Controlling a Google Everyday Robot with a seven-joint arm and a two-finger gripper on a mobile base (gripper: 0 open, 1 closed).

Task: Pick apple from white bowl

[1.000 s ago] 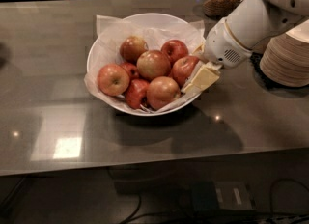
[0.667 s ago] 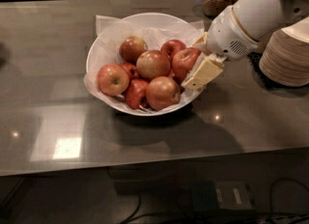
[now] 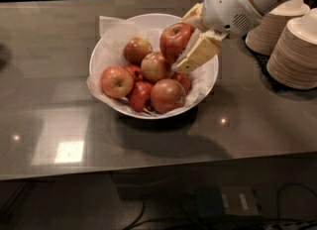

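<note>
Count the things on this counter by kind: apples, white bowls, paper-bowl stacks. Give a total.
Apples: 8 (one apple gripped in the tool, 7 others piled below it)
White bowl: 1
Paper-bowl stacks: 2
Total: 11

end effector (image 3: 184,42) upper centre-right, clasping apple (image 3: 172,36)

- A single camera looks steeply down on the desk (image 3: 49,50) from its near edge, fairly close.
- The end effector (image 3: 185,43), gripping the apple (image 3: 173,38), sits upper right of centre.
</note>
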